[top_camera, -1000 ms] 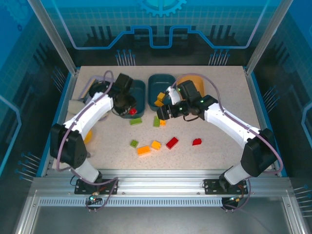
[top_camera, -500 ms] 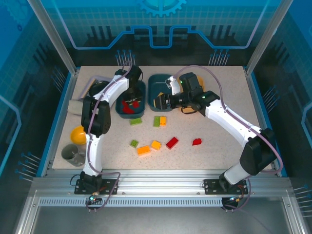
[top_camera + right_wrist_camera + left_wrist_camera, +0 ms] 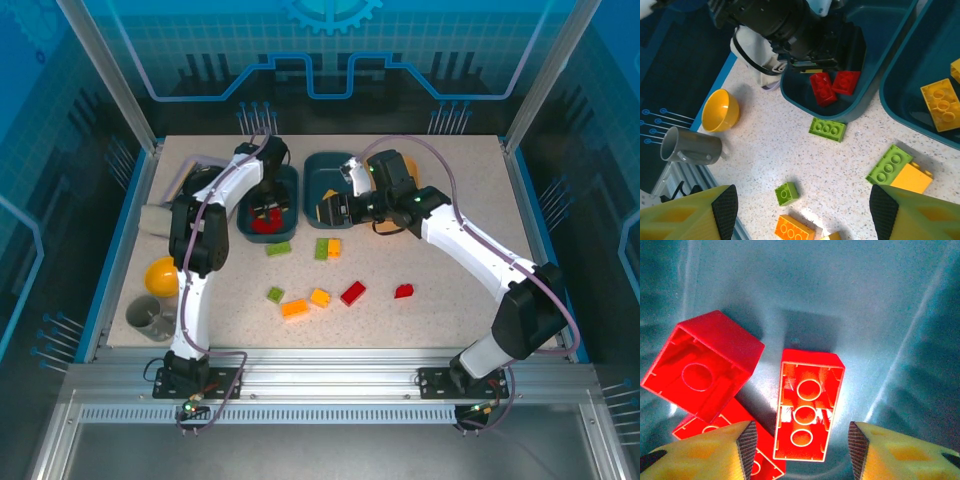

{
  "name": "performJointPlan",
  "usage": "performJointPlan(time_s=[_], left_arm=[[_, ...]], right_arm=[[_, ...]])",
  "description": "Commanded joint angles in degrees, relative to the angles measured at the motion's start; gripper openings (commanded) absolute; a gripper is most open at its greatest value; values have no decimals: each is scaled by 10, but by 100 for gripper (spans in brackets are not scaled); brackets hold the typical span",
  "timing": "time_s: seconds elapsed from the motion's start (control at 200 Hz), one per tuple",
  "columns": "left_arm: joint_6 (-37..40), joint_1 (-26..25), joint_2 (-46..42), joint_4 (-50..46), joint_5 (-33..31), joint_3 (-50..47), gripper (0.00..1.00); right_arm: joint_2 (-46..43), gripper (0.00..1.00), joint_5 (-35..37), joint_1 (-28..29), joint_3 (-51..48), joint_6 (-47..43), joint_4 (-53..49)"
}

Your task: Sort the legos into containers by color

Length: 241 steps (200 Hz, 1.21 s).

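I judged the left pincer (image 3: pixel 801 445), gaping empty inside the left teal tub (image 3: pixel 291 190), needed to rise straight out before seeking a red brick (image 3: pixel 352 292) on the tabletop (image 3: pixel 420 325). The right pincer (image 3: pixel 805 210) stood wide and empty. Nearest lay three orange-yellow bricks (image 3: pixel 295 308), three green bricks (image 3: pixel 274 294) and two red; farther back, three red legos (image 3: pixel 807 405) lay in that tub.

The bench (image 3: pixel 450 330) has a pale speckled top with a blue edge (image 3: pixel 533 215). Blue walls (image 3: pixel 330 50) with a grid and line pattern stand around it, held by grey metal posts (image 3: pixel 107 70). A metal rail (image 3: pixel 330 385) runs along the near side.
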Motion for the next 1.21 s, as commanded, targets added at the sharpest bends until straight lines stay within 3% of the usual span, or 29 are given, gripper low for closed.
performJointPlan(time_s=[0.0,0.21,0.415,0.575,0.7,0.885,1.2], left_arm=[[5,4,-34,-25,-2,31,57],[-27,-2,-148,-21,-23,-10,63],[-98,-2,-357,41,-24,-258,69],[-156,-4,-526,71,-9,-452,70],[-175,-4,-649,68,-6,-551,73],[-168,-4,-760,13,-12,-590,75],[-148,-4,-812,-52,-12,-581,75]], right_arm=[[10,73,29,13,11,-30,-37],[46,73,104,93,40,-105,-99],[101,77,189,181,59,-80,-110],[175,99,285,247,98,-24,-108],[251,100,337,262,147,33,-118],[341,100,386,272,220,79,-124],[469,100,467,272,333,136,-167]])
